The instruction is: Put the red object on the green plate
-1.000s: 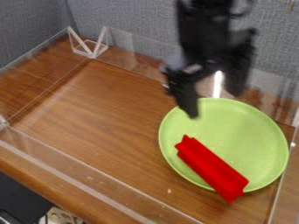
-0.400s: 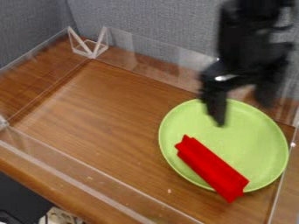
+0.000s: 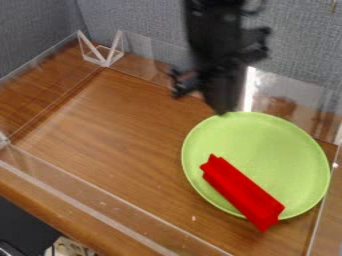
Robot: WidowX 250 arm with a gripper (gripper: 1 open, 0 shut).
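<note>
Where red block (image 3: 242,192) lies, below fingers (image 3: 179,82)

Blurred dark arm (image 3: 230,50) now further left than before.

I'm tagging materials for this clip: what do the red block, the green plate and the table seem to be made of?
Red block: probably plastic or painted wood, judging by its even, saturated colour. Green plate: likely plastic, with uniform lime colour and a thin rim. Table: wood or wood-look laminate; brown streaked grain shows, with a slight sheen.
</note>
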